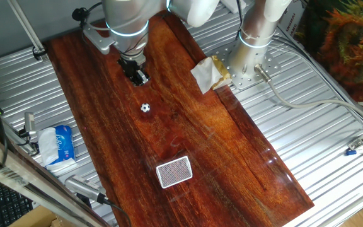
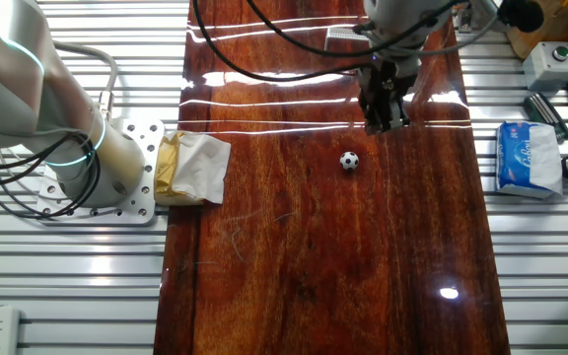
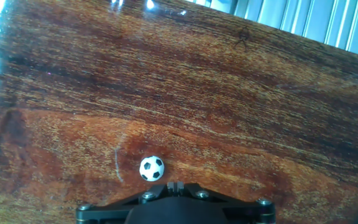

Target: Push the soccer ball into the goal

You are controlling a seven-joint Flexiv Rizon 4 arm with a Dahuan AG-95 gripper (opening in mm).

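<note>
From my seat I've got the gripper (image 1: pixel 139 77) well above the wooden board (image 1: pixel 232 145), near its far end in one fixed view. Fingertips look pressed together, no gap I can see btwn them, so I read the claw as narrow w/ nothing in it. That's a hedge, though: the tips are small and dark in both fixed views, but the hand view shows the fingers closed together at the bottom centre.

The soccer ball (image 1: pixel 145 108) sits on the board just ahead of the gripper, apart from it, not touching. In the other fixed view the ball (image 2: pixel 349 160) is just below the gripper (image 2: pixel 386 122), a bit to its left. In the hand view the ball (image 3: pixel 151 168) is right at the gripper's edge, near centre.

The goal (image 1: pixel 174 171) lies further down the board, well apart from the ball, roughly in line w/ gripper and ball. It's out of frame in the other fixed view and the hand view.

Off the board: a blue-and-white tissue packet (image 1: pixel 60 144) on the metal table (image 1: pixel 307 113), and a crumpled paper wad (image 1: pixel 210 74) by the arm base (image 1: pixel 244 69). Arm's upper part is cropped at the top.
</note>
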